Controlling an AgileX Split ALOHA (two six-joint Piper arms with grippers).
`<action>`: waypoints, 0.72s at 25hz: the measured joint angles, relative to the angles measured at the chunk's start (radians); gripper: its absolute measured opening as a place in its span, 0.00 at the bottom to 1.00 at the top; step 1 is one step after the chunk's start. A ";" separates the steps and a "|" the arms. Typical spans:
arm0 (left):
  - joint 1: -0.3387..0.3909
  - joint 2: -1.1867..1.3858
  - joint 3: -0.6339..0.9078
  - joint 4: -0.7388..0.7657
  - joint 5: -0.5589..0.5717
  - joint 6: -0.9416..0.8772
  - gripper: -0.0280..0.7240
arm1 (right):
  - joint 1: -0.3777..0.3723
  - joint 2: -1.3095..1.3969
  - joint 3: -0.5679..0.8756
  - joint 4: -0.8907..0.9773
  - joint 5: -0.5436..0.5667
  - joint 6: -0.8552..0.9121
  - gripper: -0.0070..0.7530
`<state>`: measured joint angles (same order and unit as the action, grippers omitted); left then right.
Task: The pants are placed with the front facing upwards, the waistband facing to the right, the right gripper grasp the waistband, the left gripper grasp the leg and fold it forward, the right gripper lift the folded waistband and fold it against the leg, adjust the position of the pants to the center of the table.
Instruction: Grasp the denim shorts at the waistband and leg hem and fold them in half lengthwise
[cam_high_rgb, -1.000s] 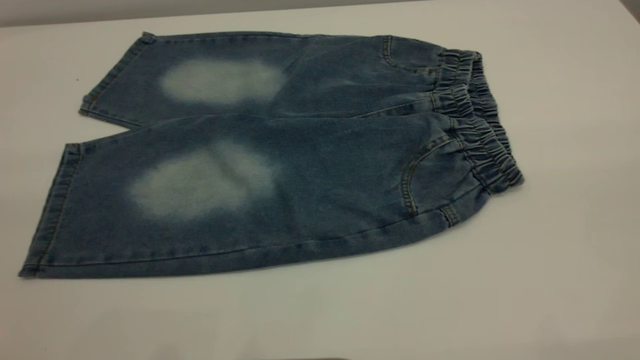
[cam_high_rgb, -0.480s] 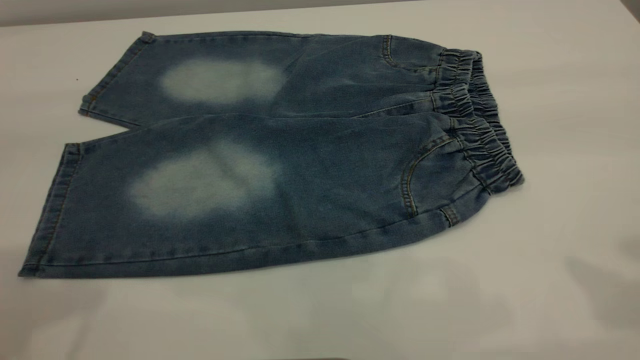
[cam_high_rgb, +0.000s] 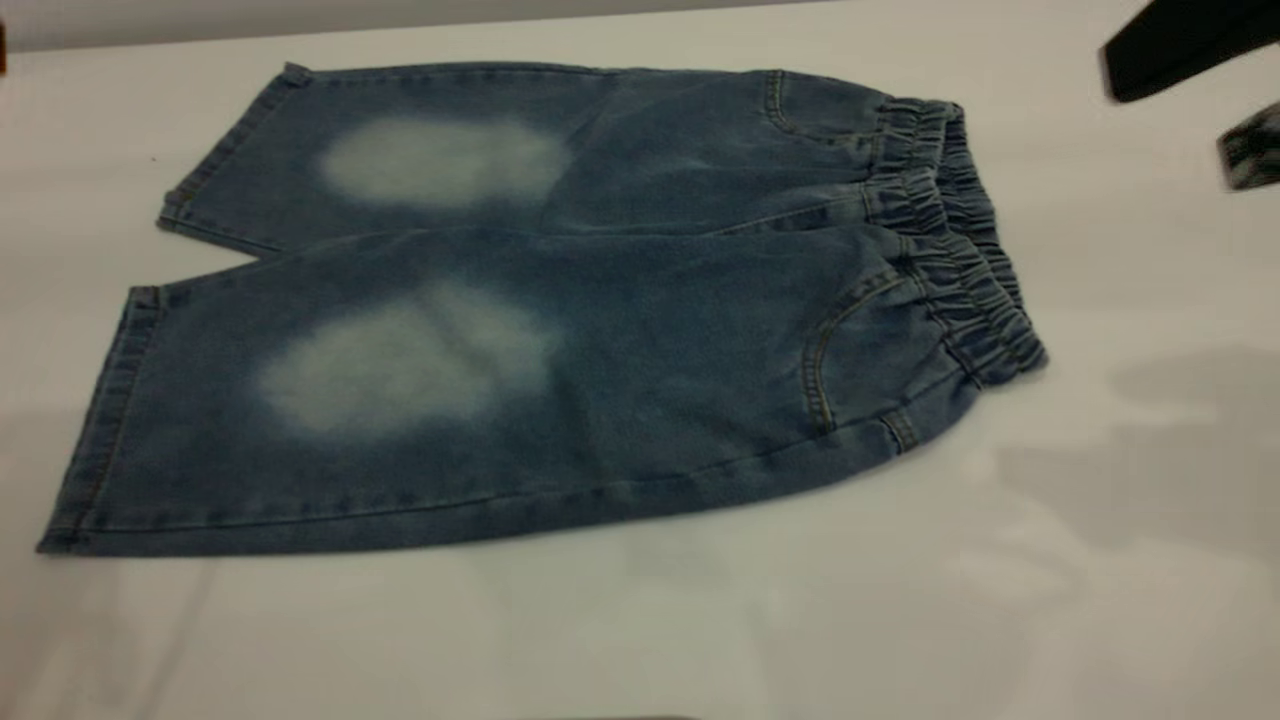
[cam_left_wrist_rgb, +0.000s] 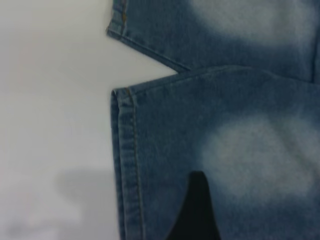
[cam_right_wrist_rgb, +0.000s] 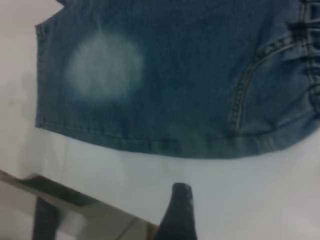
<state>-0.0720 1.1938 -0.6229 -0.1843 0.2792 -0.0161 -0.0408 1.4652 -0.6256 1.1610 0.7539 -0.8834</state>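
Observation:
The blue denim pants (cam_high_rgb: 560, 310) lie flat on the white table (cam_high_rgb: 1130, 620), front up, both legs pointing left. Their ruched waistband (cam_high_rgb: 960, 240) is at the right. My left gripper (cam_left_wrist_rgb: 250, 212) hovers open over the nearer leg (cam_left_wrist_rgb: 240, 150), close to its hem (cam_left_wrist_rgb: 125, 165); only one black finger (cam_left_wrist_rgb: 197, 210) shows. My right gripper (cam_right_wrist_rgb: 225, 210) is open above bare table beside the long side seam (cam_right_wrist_rgb: 165, 147), apart from the cloth. Both of its fingers (cam_right_wrist_rgb: 180, 210) are visible. They enter the exterior view at the upper right.
Broad white tabletop (cam_right_wrist_rgb: 260, 195) surrounds the pants on all sides. The table's edge and a grey frame (cam_right_wrist_rgb: 65, 200) below it appear in the right wrist view. Soft arm shadows (cam_high_rgb: 1180, 450) fall on the table right of the waistband.
My right gripper's fingers have come into the exterior view at the upper right, and shadows have spread over the table's right side. The pants have not moved.

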 joint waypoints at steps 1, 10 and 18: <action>0.000 0.005 0.000 0.000 -0.011 0.004 0.77 | 0.000 0.035 0.000 0.038 -0.006 -0.027 0.79; 0.000 0.018 -0.037 0.000 -0.034 0.051 0.77 | 0.000 0.326 -0.012 0.281 -0.087 -0.249 0.79; 0.000 0.018 -0.037 0.000 -0.034 0.054 0.77 | 0.000 0.524 -0.078 0.331 -0.104 -0.320 0.79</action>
<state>-0.0720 1.2122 -0.6600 -0.1843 0.2451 0.0375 -0.0408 1.9893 -0.7034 1.4922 0.6503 -1.2036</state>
